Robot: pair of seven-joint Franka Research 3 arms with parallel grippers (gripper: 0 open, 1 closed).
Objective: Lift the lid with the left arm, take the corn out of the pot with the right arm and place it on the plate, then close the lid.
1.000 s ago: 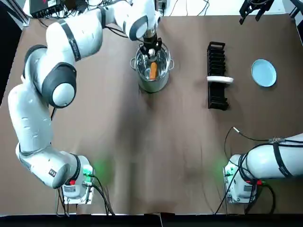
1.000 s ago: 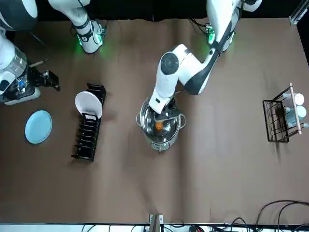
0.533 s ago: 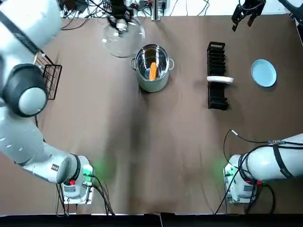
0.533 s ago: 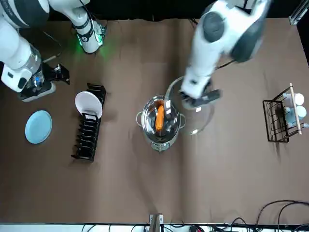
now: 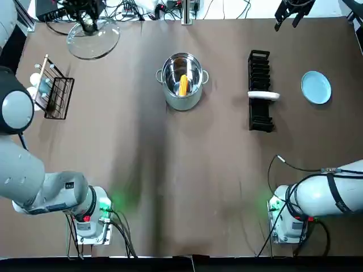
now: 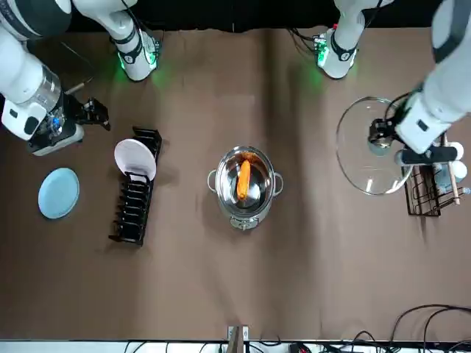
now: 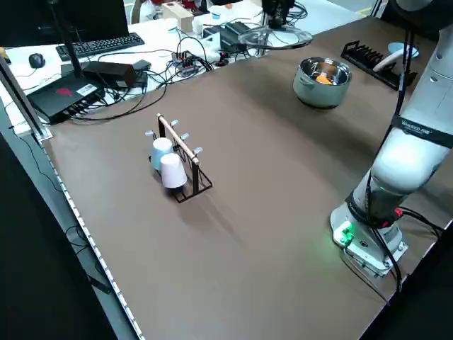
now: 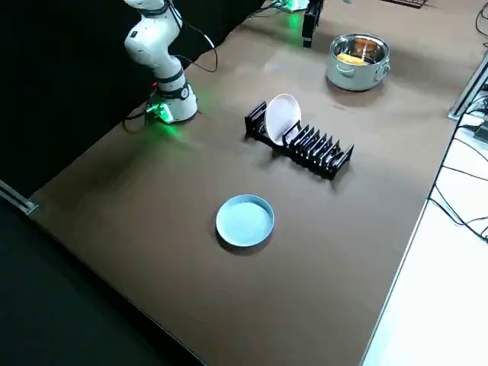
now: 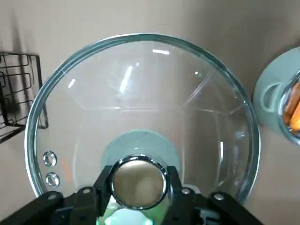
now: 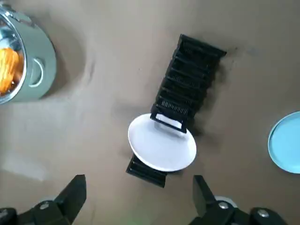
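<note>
Only the lifting is done: the left gripper (image 9: 138, 180) pinches the lid (image 5: 92, 38) by its knob at the table's (image 5: 170, 170) 11 o'clock, the corn (image 5: 182, 85) lies in the pot (image 5: 182, 81) at 12, and the spread right gripper (image 5: 290, 11) hangs at 1, with the blue plate (image 5: 316, 87) at 2 bare.

The pot (image 5: 182, 97) stands toward the far edge of the worktop (image 5: 187, 181), midway across, with the corn (image 5: 183, 85) in it. Right of it is the dish rack (image 5: 260, 116) with a standing plate (image 5: 264, 96) in it. Further right, near the right edge, lies the lone plate (image 5: 316, 87). The cup rack (image 5: 52, 90) sits by the left edge. Over the far left corner the left tool (image 5: 87, 24) grips the lid (image 5: 92, 42). The right tool (image 5: 290, 12) hangs over the far right corner, fingers apart.
</note>
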